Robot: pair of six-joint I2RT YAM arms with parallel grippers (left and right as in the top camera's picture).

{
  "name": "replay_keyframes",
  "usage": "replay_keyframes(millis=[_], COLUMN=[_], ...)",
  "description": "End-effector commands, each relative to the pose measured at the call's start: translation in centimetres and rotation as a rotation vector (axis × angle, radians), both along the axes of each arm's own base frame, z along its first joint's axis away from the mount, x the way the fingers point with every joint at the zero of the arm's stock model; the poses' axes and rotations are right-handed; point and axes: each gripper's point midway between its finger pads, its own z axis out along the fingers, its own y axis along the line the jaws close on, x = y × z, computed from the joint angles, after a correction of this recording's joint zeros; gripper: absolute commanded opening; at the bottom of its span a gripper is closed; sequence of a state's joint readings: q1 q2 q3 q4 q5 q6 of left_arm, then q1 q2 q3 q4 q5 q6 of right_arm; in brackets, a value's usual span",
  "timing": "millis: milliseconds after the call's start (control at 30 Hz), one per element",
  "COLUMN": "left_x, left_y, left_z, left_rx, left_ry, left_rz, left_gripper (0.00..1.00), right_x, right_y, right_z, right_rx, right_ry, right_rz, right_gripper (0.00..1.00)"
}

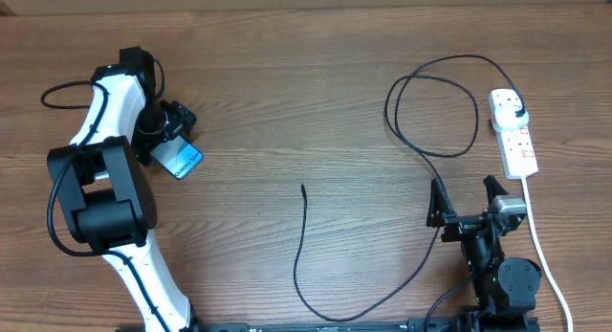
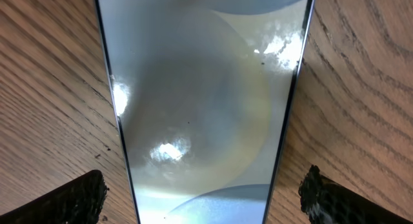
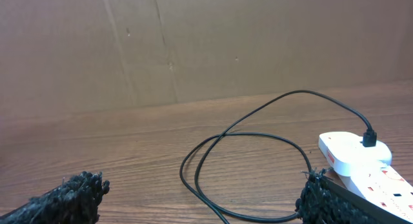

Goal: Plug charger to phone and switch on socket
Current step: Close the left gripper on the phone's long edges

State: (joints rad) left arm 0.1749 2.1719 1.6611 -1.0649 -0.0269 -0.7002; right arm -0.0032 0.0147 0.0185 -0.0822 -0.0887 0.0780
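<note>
The phone [image 1: 181, 161], with a blue-cyan screen, lies on the table at the left. My left gripper [image 1: 174, 141] hangs over its far end. In the left wrist view the phone [image 2: 200, 88] fills the middle, and the open fingers of my left gripper [image 2: 206, 198] stand one on each side of it, with wood showing in the gaps. The charger [image 1: 304, 236] runs from its free connector tip near the table's middle, down and round, up through a loop, to its black plug [image 1: 517, 111] in the socket [image 1: 514, 133]. My right gripper [image 1: 466, 200] is open and empty, just below the socket.
The socket's white cord [image 1: 548, 260] runs down past the right arm to the front edge. In the right wrist view the cable loop [image 3: 245, 137] and the socket [image 3: 355, 156] lie ahead of my right gripper [image 3: 193, 204], with a brown cardboard wall [image 3: 193, 43] behind.
</note>
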Motion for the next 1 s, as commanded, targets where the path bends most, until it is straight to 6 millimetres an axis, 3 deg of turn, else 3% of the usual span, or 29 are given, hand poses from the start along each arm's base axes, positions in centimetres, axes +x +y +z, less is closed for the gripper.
replay_keyframes(millis=[0, 967], left_x=[-0.49, -0.02], left_y=[0.76, 0.80], left_z=[-0.74, -0.75], left_rx=[0.025, 0.024], left_ry=[0.027, 0.008], left_rz=[-0.010, -0.007], left_gripper=[0.99, 1.00], right_x=[0.01, 0.01], right_y=[-0.06, -0.05], right_z=[-0.17, -0.17], right_rx=[-0.004, -0.004], right_ry=[-0.005, -0.005], right_rz=[-0.005, -0.005], right_gripper=[1.00, 1.00])
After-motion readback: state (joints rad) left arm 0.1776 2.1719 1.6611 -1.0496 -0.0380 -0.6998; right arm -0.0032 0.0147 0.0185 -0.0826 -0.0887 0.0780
